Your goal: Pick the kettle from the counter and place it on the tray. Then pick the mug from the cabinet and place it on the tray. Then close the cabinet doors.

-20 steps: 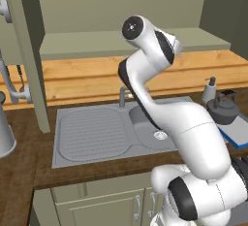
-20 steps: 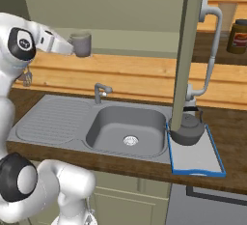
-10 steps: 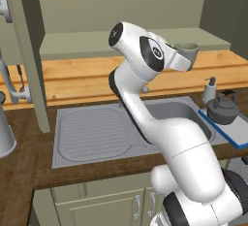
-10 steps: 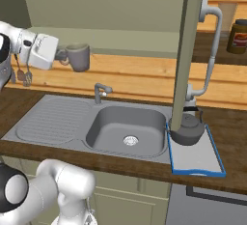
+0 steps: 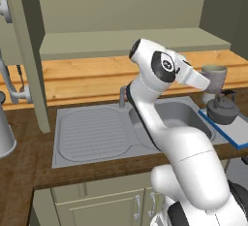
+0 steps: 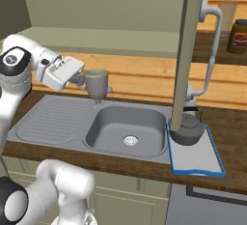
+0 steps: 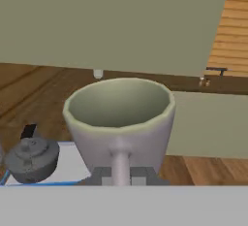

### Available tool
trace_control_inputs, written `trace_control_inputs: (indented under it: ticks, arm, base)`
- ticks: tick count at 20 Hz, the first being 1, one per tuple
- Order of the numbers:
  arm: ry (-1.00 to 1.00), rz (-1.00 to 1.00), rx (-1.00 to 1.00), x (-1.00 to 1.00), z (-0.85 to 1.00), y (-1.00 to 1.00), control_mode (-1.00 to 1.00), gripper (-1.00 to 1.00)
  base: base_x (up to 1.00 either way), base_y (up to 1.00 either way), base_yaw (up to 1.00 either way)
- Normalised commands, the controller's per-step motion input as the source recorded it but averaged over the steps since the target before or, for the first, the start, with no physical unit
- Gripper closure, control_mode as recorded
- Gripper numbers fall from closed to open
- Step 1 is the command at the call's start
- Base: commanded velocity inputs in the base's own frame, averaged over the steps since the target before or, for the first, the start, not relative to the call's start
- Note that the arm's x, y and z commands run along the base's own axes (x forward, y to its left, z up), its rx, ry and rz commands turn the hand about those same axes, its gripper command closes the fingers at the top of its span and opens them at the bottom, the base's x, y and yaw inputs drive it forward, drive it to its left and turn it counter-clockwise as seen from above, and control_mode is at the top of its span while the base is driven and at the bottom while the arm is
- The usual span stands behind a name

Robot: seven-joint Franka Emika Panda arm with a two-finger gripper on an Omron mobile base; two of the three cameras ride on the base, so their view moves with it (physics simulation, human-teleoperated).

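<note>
The second step is in hand: the fingers (image 6: 83, 80) are clenched on the mug (image 6: 97, 84), carried over the sink (image 6: 126, 130). The kettle (image 6: 187, 128) sits at the tray's (image 6: 198, 163) far edge, on the desk's right. Next, set the mug on the tray's bare near part.

The mug (image 6: 97, 84), pale grey and tapering toward its base, is upright in the air above the sink basin, its handle clamped by the gripper (image 6: 79, 79). The kettle (image 6: 187, 129), squat, dark grey, with a thin black arched handle, stands upright on the back part of the tray (image 6: 210, 168), which lies flat on the counter (image 6: 231, 122) just right of the sink. The cabinet (image 5: 135, 43) shelf is bare, and both of the cabinet doors (image 6: 185, 50) stand open.
</note>
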Motion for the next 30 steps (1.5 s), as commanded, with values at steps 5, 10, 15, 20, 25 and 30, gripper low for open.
trace_control_inputs:
  ticks: [5,10,15,20,25,30]
  arm:
    - [0.38,-0.24,0.0,0.0,-0.82,-0.56,-1.0,1.0]
    - [0.23,-0.16,0.0,0.18,-0.72,-0.68,-1.0,1.0]
    - [0.03,-0.03,-0.01,0.14,-0.51,-0.68,-1.0,1.0]
    - [-0.08,0.13,0.0,-0.02,-0.48,-0.61,-1.0,1.0]
    - [-0.1,0.34,0.06,0.04,-0.41,-0.6,-1.0,1.0]
    - [-0.04,0.28,0.05,0.12,-0.4,-0.32,-1.0,1.0]
  base:
    - [0.0,0.0,0.0]
    - [0.0,0.0,0.0]
    - [0.0,0.0,0.0]
    - [0.0,0.0,0.0]
    - [0.0,0.0,0.0]
    - [0.0,0.0,0.0]
